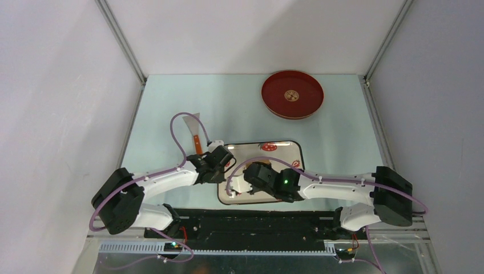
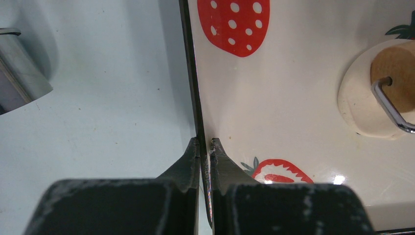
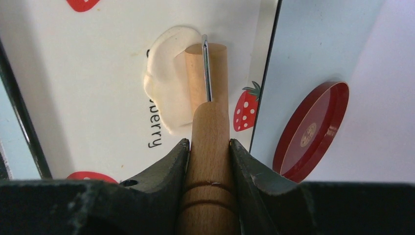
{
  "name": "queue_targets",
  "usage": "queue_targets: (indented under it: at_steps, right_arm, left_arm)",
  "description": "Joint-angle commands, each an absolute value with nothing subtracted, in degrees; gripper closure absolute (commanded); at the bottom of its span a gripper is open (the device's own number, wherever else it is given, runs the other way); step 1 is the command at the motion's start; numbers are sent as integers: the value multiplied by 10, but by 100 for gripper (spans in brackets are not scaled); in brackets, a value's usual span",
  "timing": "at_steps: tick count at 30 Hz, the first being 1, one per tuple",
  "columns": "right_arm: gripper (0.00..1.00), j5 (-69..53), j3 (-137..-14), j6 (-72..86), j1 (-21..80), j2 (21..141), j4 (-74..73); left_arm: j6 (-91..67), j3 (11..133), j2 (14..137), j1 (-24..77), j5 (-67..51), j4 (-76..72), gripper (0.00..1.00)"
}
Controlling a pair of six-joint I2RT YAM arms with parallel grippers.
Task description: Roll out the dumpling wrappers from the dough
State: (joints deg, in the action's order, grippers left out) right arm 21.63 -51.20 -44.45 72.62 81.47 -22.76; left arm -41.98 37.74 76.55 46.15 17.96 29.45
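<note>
1. On the strawberry-patterned plate [image 1: 282, 153] the dough [image 3: 164, 83] lies as a flattened cream lump; the barrel of the wooden roller [image 3: 210, 122] rests on one side of it.
2. Around the roller's handle the right gripper [image 3: 209, 144] is clamped, one finger on each side of the wood.
3. At the plate's dark rim the left gripper [image 2: 205, 144] pinches narrowly; one finger sits inside the edge, one outside.
4. Far across the table [image 1: 240, 103] stands a red tray [image 1: 292, 94], well apart from the plate; an orange-handled scraper [image 1: 194, 134] lies near the left gripper.
</note>
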Motion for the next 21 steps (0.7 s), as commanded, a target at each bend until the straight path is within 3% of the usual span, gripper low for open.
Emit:
queue_targets:
  at_steps: [1,12,21]
  right_arm:
    - [100,64,-463,-406,722,875,-268]
    - [100,67,-450,-400,696,888,-242]
    - [100,47,-464,-319,552,740,-188]
  left_arm:
    - [-401,335,794,460,200,367,99]
    - [-401,336,795,460,201,367,99]
    - [-402,337,799,460,200,367,98]
